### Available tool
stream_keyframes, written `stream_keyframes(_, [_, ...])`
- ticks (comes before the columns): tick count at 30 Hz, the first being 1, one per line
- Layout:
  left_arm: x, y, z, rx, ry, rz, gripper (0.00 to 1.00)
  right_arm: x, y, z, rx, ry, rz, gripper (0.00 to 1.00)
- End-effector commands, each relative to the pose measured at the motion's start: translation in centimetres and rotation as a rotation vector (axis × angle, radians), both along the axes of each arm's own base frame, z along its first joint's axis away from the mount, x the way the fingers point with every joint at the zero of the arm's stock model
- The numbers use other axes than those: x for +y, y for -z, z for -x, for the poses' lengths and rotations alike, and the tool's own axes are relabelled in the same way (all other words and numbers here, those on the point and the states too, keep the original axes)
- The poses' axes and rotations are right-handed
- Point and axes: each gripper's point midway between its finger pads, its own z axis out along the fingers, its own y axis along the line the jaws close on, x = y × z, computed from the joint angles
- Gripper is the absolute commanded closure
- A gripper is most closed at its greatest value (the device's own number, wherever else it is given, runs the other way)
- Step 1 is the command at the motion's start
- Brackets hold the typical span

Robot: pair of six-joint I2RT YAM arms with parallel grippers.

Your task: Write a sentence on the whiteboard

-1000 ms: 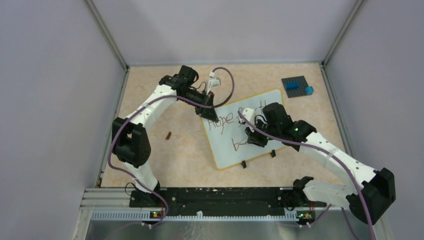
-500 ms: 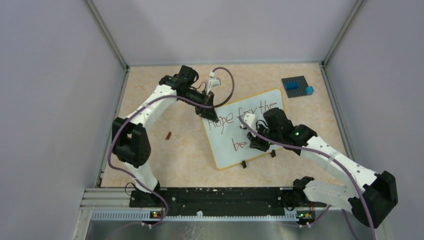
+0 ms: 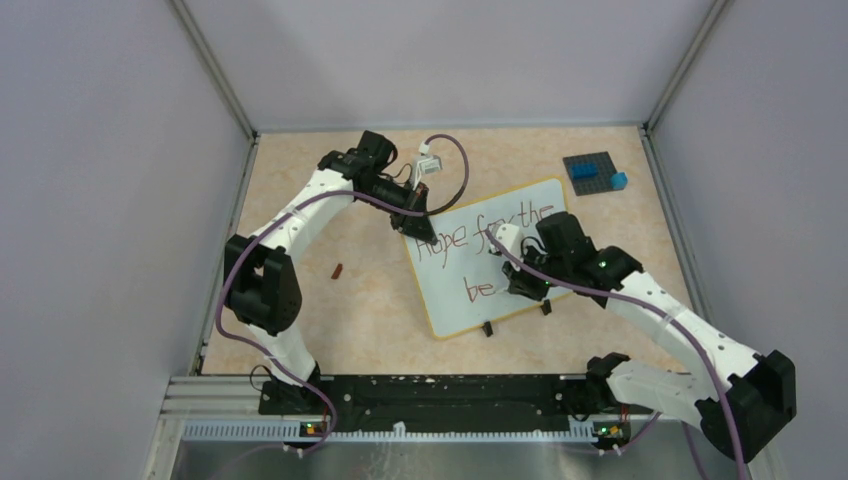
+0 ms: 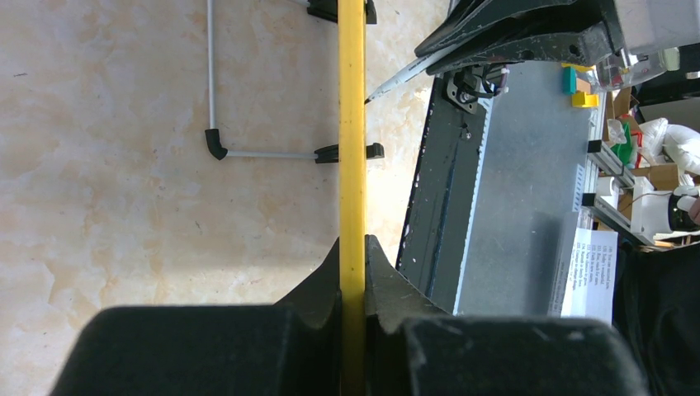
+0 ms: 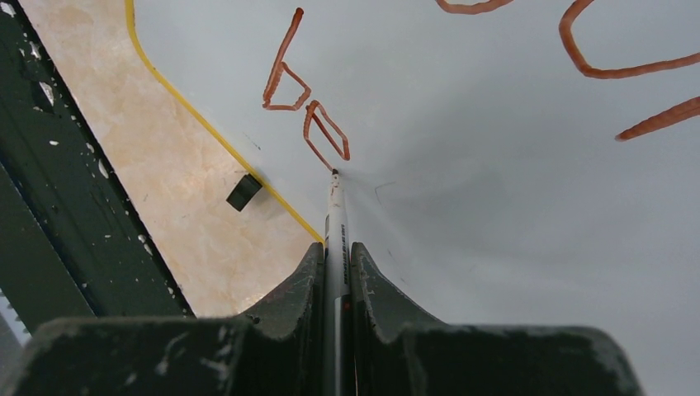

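The whiteboard stands tilted on the tan table. Its yellow rim is pinched at the far left corner by my left gripper, which is shut on it; the left wrist view shows the rim edge-on between the fingers. The sentence reads "Hope for the" on top, with "be" below. My right gripper is shut on a white marker. The marker's tip touches the board just right of the "e".
A dark grey studded plate with blue bricks lies at the far right. A small reddish-brown piece lies on the table left of the board. Enclosure walls stand all round, and a black rail runs along the near edge.
My right gripper has slid to the right along the lower line with the marker. The "b" has grown into "be". The left arm has stayed still.
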Motion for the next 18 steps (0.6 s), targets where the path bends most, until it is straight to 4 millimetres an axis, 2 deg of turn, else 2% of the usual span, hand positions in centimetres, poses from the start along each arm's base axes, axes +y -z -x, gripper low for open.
stream_keyframes(1, [0.3, 0.0, -0.8, -0.121, 0.016, -0.015, 1.0, 0.6, -4.4, -0.5, -0.088, -0.028, -0.079, 1.0])
stream_keyframes(5, [0.2, -0.1, -0.8, -0.121, 0.017, -0.011, 1.0, 0.2, -5.3, -0.3, -0.102, -0.022, -0.091, 1.0])
stream_keyframes(18, [0.3, -0.3, -0.7, -0.126, 0.018, -0.007, 1.0, -1.2, -4.5, -2.5, -0.138, 0.081, -0.027, 1.0])
